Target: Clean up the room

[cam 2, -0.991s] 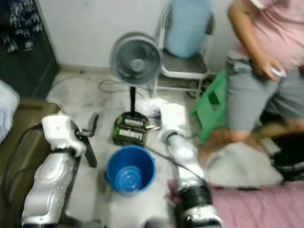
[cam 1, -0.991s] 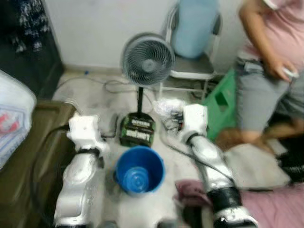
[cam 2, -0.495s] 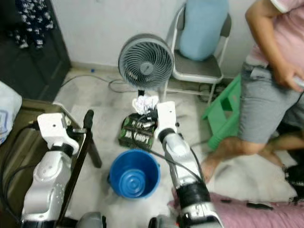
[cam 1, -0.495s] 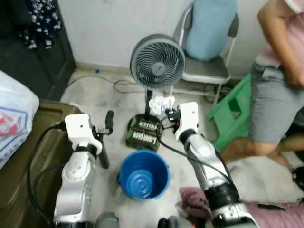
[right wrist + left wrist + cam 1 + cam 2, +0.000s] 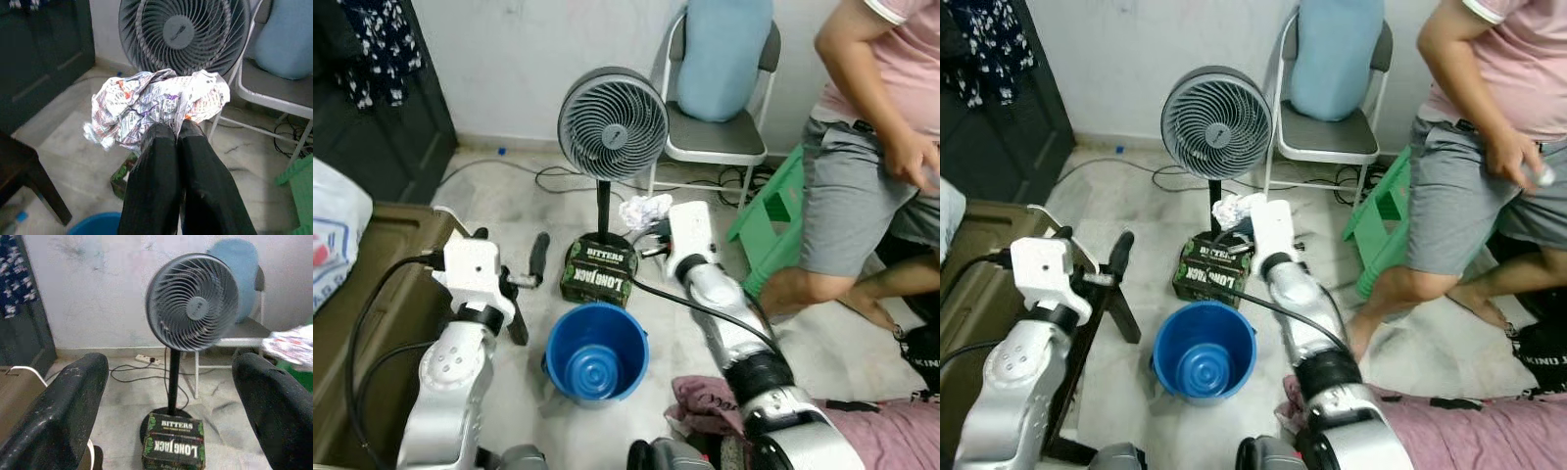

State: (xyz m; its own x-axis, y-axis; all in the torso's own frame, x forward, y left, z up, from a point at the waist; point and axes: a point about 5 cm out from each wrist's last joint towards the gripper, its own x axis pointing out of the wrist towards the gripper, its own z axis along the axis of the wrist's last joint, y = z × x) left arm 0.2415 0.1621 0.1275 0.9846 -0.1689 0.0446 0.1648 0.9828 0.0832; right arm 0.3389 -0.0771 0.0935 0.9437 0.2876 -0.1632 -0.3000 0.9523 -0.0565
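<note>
The right gripper (image 5: 178, 128), its 2 black fingers pressed together, pinches a crumpled newspaper wad (image 5: 156, 105) by its near edge, so the bulk of the paper bulges free beyond the fingertips, in front of the pedestal fan (image 5: 612, 122). The blue bucket (image 5: 598, 351), the likely receptacle, stands on the floor below and behind this gripper, nearer the robot, with the "Long Jack Bitters" carton (image 5: 598, 273) between bucket and fan base. The left gripper (image 5: 168, 396) is held level with its fingers spread wide and empty, apparently in reserve.
</note>
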